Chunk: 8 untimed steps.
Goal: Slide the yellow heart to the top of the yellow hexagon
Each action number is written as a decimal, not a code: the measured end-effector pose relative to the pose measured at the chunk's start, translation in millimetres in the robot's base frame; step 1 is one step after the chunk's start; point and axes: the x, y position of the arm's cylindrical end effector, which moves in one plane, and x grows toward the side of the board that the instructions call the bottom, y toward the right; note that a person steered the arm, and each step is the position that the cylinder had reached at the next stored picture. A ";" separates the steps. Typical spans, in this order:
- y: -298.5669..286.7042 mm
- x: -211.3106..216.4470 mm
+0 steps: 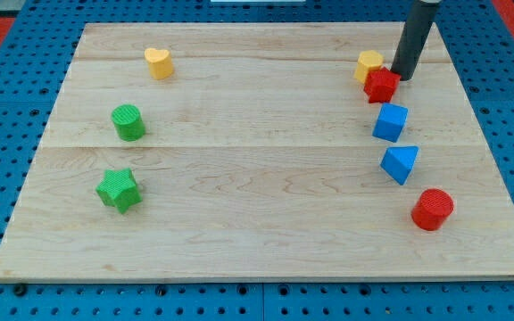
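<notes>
The yellow heart (159,62) sits near the view's top left of the wooden board (257,241). The yellow hexagon (368,64) sits near the view's top right, touching a red block (382,86) just below and right of it. My tip (403,77) is at the end of the dark rod, right beside the red block's upper right and just right of the yellow hexagon. It is far to the right of the yellow heart.
A green cylinder (128,122) and a green star (118,189) lie at the view's left. A blue cube (390,122), a blue triangular block (401,164) and a red cylinder (432,209) run down the right side.
</notes>
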 end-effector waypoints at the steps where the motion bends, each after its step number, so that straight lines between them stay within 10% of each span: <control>1: -0.6 4.6; 3: -9.8 30.8; 5: 22.4 -38.3; 6: -24.6 -109.1; 8: -301.5 -113.4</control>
